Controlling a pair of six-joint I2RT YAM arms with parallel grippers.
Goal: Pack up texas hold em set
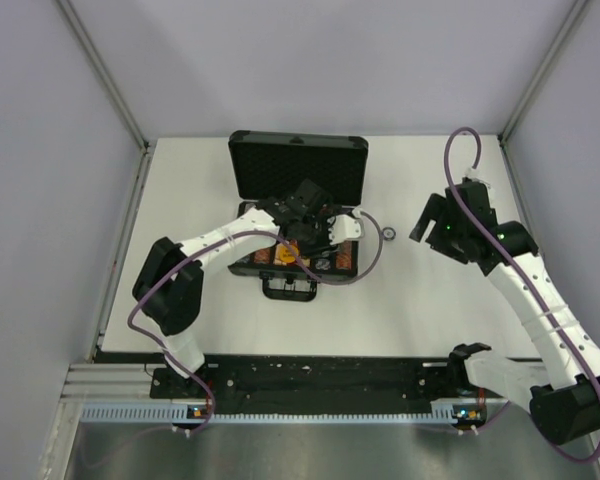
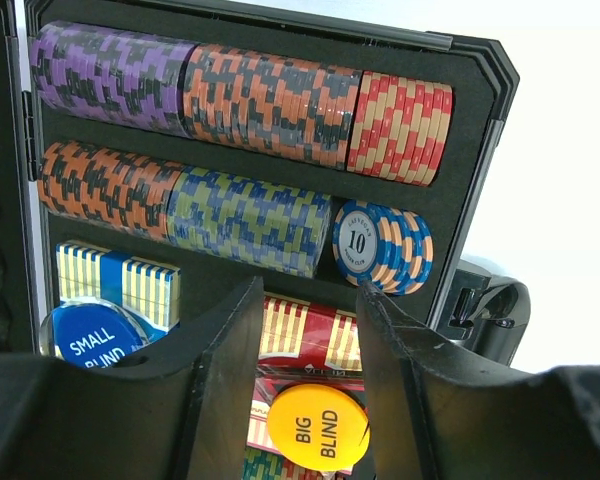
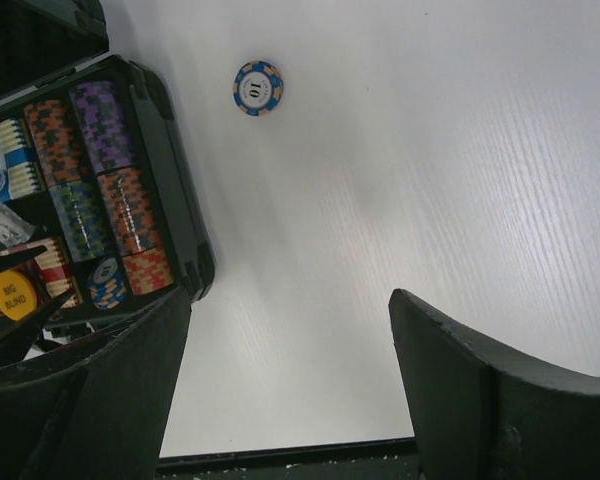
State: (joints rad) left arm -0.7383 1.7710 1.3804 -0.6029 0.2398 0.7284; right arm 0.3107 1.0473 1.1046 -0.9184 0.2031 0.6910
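Observation:
The black case (image 1: 298,165) lies open at mid-table, lid up at the back. Inside are rows of multicoloured chips (image 2: 240,90), a blue card box (image 2: 120,280) with a blue SMALL BLIND button (image 2: 90,340) on it, and a red card box (image 2: 305,335). My left gripper (image 2: 310,290) hangs over the case's right half (image 1: 315,225), jaws half closed and empty above a yellow BIG BLIND button (image 2: 318,425) on the red box. My right gripper (image 1: 432,222) hovers open and empty over bare table (image 3: 290,295). A loose blue "10" chip (image 3: 257,87) (image 1: 390,232) lies right of the case.
The case handle (image 1: 288,290) points toward the arm bases. A latch (image 2: 480,310) sticks out on the case's side. Grey walls enclose the white table (image 1: 146,342) on three sides, and a black rail (image 1: 320,375) runs along its near edge.

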